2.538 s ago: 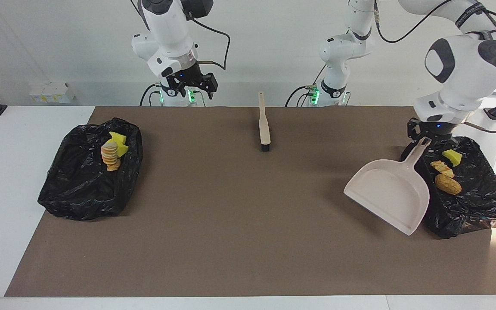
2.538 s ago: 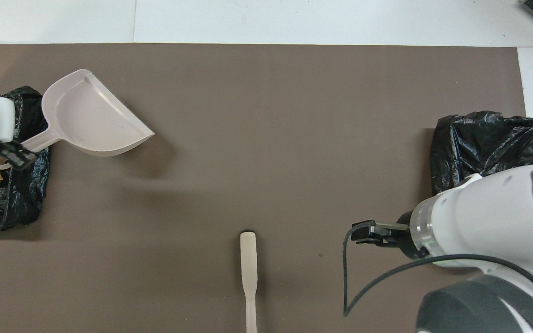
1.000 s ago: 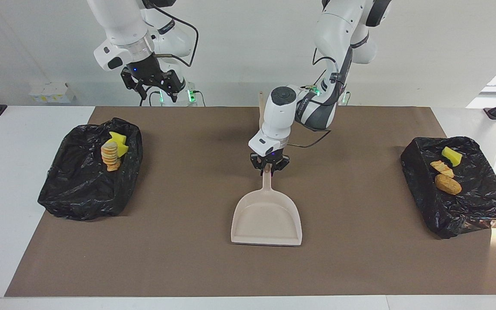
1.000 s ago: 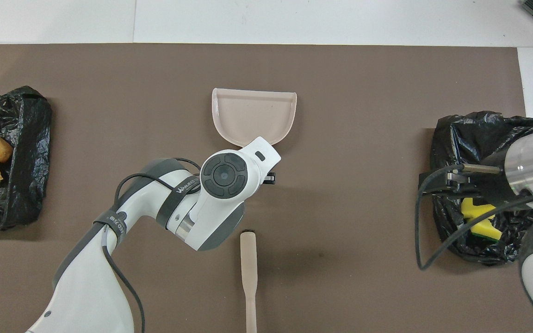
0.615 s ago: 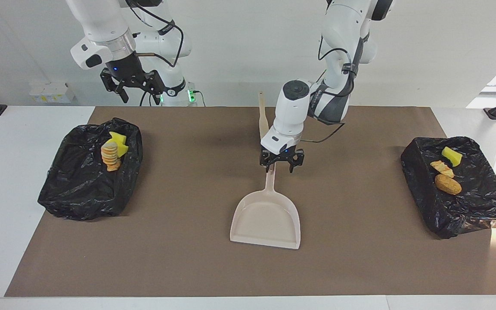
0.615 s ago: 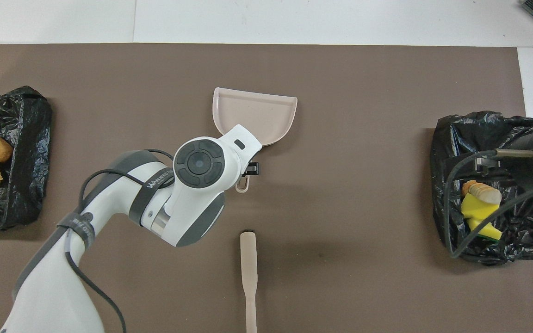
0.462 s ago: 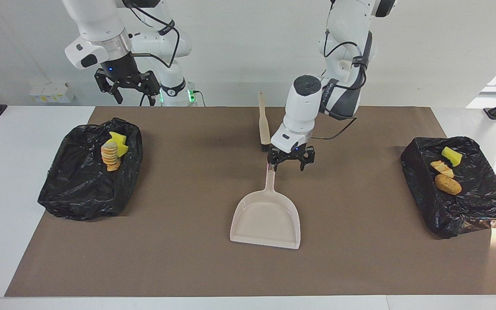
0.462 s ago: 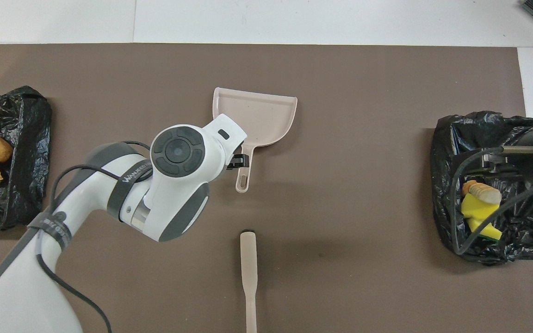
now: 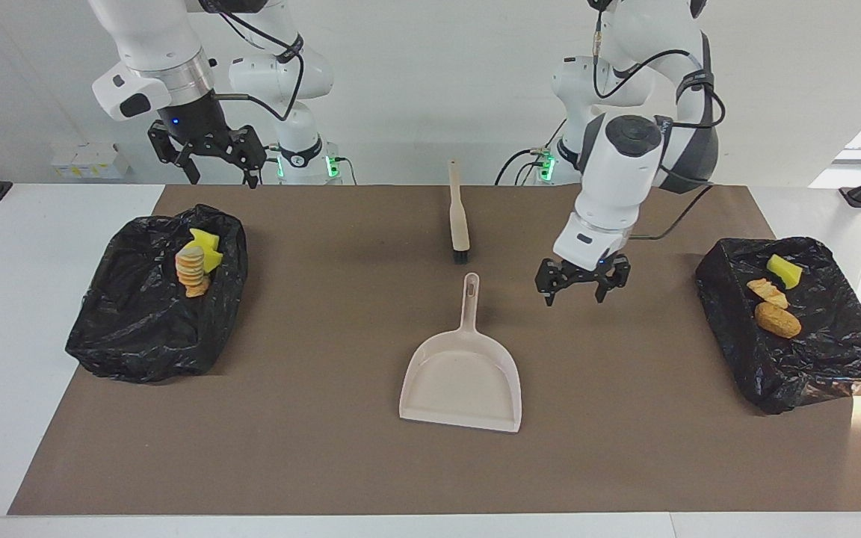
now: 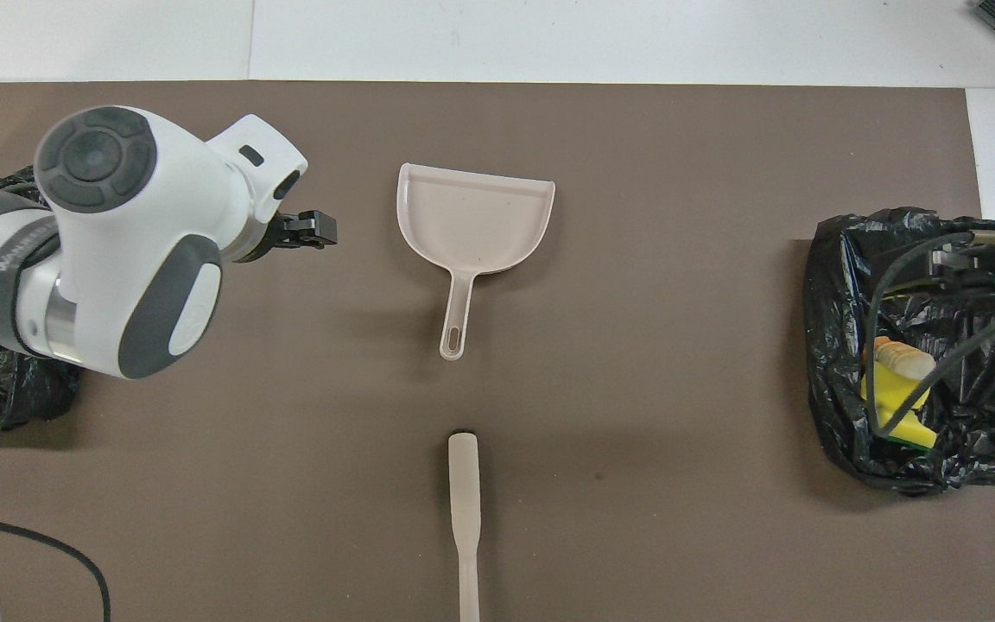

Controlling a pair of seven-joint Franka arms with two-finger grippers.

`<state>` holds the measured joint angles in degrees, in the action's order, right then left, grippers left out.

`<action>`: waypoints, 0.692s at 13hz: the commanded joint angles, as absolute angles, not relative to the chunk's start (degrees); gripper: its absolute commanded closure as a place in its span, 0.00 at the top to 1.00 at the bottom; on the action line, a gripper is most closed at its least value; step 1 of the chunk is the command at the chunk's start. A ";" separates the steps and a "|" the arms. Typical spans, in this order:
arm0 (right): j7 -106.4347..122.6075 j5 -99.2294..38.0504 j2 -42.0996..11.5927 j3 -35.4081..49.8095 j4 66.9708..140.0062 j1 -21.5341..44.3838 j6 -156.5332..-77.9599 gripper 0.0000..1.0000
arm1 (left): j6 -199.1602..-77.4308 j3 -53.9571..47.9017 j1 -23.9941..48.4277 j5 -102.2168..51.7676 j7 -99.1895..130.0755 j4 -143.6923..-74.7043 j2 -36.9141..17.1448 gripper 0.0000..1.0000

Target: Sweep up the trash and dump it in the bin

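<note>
Facing view: brown mat (image 9: 326, 336) covers white table (image 9: 27, 314), white wall; both grippers spread, empty.

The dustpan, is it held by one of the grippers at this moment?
No. The dustpan lies flat on the brown mat, and the left gripper hangs open beside its handle without touching it.
</note>
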<state>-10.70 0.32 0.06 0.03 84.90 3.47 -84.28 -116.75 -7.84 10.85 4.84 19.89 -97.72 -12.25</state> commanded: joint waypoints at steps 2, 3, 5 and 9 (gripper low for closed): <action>-9.40 1.05 -2.02 2.72 80.95 0.01 -80.69 1.00 | -108.48 -8.44 3.45 1.33 6.29 -95.89 -8.89 1.00; -9.40 0.97 -2.02 3.16 80.95 -0.26 -80.68 1.00 | -106.19 -8.18 1.69 0.45 2.50 -95.98 -7.40 1.00; -9.49 1.49 -2.02 5.26 80.95 -1.40 -80.68 1.00 | -102.33 -8.17 -0.87 0.35 -0.96 -96.07 -5.02 1.00; -9.67 1.32 -1.50 7.21 81.30 -3.52 -80.68 1.00 | -101.16 -8.44 -0.79 0.53 -0.79 -95.98 -3.87 1.00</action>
<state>-10.70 0.40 -0.89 5.89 82.85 -2.03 -82.19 -101.52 -8.06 -0.74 1.22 -0.22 -95.56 -4.25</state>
